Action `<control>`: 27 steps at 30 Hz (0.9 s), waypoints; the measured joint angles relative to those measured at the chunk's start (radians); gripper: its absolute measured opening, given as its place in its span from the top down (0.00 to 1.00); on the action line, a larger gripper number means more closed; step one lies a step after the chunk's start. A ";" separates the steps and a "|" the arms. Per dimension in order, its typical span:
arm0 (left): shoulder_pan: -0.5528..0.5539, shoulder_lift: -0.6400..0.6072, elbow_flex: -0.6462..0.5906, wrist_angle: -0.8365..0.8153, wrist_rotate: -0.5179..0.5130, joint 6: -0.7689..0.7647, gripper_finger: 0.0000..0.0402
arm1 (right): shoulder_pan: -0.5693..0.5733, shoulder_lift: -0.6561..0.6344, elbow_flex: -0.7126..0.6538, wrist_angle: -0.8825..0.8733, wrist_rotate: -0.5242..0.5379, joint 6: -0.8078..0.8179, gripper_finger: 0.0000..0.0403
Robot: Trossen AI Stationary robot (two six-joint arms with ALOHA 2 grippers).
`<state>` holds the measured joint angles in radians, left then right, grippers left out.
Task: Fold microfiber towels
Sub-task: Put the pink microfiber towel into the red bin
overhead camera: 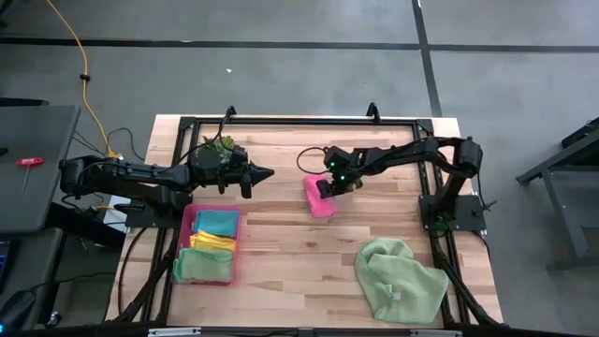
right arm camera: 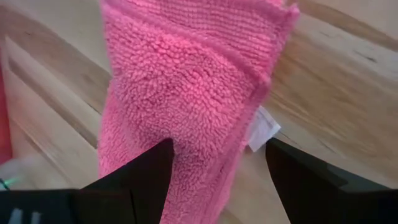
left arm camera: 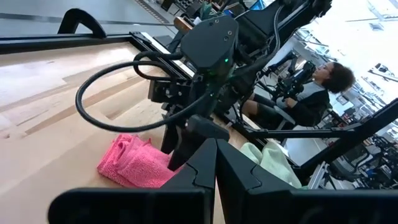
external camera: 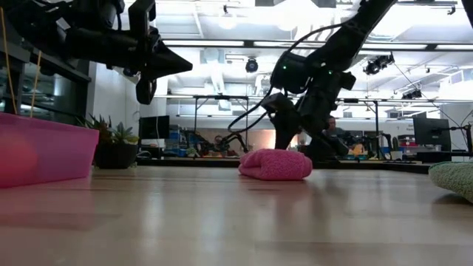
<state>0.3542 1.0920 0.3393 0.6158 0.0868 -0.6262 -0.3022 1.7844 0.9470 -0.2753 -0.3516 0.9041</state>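
While the left gripper [overhead camera: 266, 173] hangs clenched and empty above the table [overhead camera: 281, 253] beside the tray [overhead camera: 184, 230], the right gripper [overhead camera: 324, 190] stands wide apart with one finger over the folded pink towel [overhead camera: 319, 199] at mid-table and the other beside it.

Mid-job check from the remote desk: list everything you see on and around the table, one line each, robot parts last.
hot pink towel: one, pink, folded small, table centre, under the right pincer.
pale green towel: one, pale green, crumpled, near the table's front right corner.
tray: one, translucent pink, front left of the table.
towels in the tray: teal, yellow, pale green, one each, lying in a row.
plant: one, green, spiky, back left of the table.
person: one, seated beyond the table, seen in the left wrist view.
left pincer: shut, empty, raised over the table left of centre.
right pincer: open, one finger over the hot pink towel, the other beside it.
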 joint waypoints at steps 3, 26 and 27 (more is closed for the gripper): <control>0.001 0.000 0.000 -0.003 0.000 0.000 1.00 | 0.008 0.003 0.000 0.017 -0.004 0.035 0.38; 0.006 0.000 0.000 -0.022 -0.002 -0.026 1.00 | 0.023 0.079 0.000 0.175 0.072 0.057 0.58; 0.006 0.000 0.000 -0.022 -0.003 -0.026 1.00 | 0.023 0.080 0.000 0.174 0.078 0.051 0.62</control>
<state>0.3607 1.0920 0.3393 0.5937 0.0842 -0.6522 -0.2791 1.8643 0.9469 -0.1009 -0.2731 0.9547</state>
